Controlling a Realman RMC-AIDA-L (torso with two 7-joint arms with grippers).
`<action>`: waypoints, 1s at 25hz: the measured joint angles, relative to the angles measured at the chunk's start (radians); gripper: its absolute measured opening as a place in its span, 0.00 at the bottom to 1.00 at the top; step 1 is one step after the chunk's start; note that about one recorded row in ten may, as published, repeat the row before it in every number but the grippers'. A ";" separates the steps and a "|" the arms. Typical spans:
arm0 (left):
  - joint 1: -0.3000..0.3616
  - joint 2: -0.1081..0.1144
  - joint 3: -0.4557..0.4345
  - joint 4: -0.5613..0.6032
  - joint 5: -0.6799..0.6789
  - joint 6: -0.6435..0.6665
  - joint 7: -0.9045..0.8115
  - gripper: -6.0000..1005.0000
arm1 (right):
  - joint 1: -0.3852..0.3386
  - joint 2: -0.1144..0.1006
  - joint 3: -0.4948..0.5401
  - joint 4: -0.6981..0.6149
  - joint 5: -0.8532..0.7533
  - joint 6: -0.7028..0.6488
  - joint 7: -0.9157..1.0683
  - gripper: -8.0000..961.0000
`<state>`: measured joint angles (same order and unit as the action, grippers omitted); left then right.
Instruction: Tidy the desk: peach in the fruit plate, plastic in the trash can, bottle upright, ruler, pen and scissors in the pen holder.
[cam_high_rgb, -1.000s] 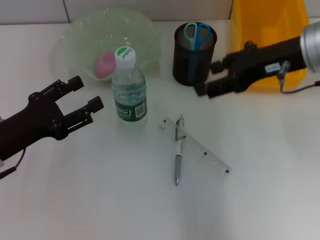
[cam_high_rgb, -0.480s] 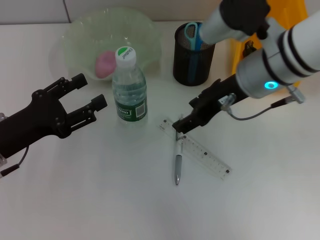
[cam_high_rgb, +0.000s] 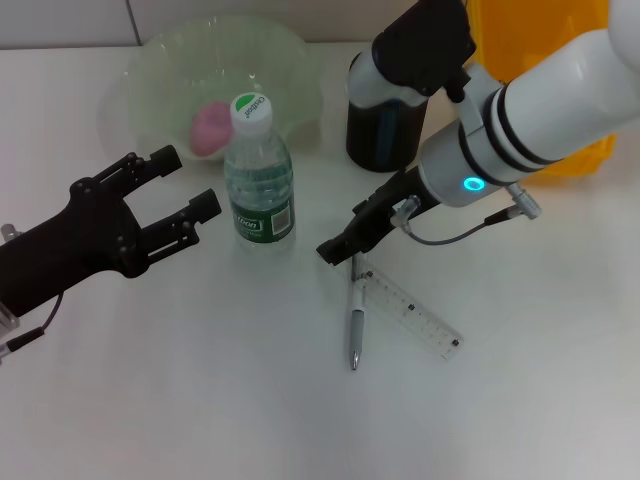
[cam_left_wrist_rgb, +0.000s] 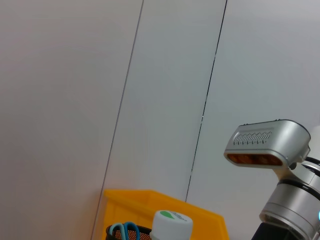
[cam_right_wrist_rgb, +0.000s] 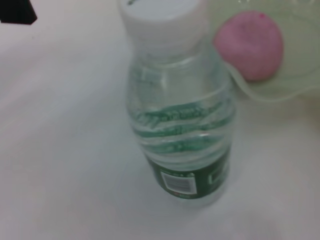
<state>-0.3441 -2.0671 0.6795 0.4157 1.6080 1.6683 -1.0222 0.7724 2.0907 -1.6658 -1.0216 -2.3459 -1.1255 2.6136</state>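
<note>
The right gripper (cam_high_rgb: 334, 252) is reaching down over the pen's (cam_high_rgb: 355, 312) top end; I cannot tell its fingers. The left gripper (cam_high_rgb: 180, 190) is waiting, spread wide. The peach (cam_high_rgb: 209, 127) is sitting in the fruit plate (cam_high_rgb: 160, 70).

Clear glossy plastic bottle (cam_high_rgb: 258, 182), translucent ruler (cam_high_rgb: 405, 304), matt black mesh pen holder (cam_high_rgb: 385, 128)
</note>
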 joint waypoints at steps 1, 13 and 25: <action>0.000 0.000 0.000 -0.001 0.000 0.002 0.004 0.80 | 0.002 0.000 -0.011 0.005 0.004 0.011 0.000 0.79; 0.009 0.001 0.000 -0.011 -0.003 0.008 0.024 0.80 | 0.021 0.002 -0.111 0.038 0.007 0.063 0.026 0.79; 0.012 0.001 0.000 -0.017 -0.001 0.009 0.036 0.80 | 0.018 0.002 -0.165 0.052 0.020 0.113 0.028 0.79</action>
<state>-0.3318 -2.0663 0.6795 0.3989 1.6070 1.6775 -0.9864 0.7905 2.0923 -1.8307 -0.9698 -2.3262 -1.0129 2.6415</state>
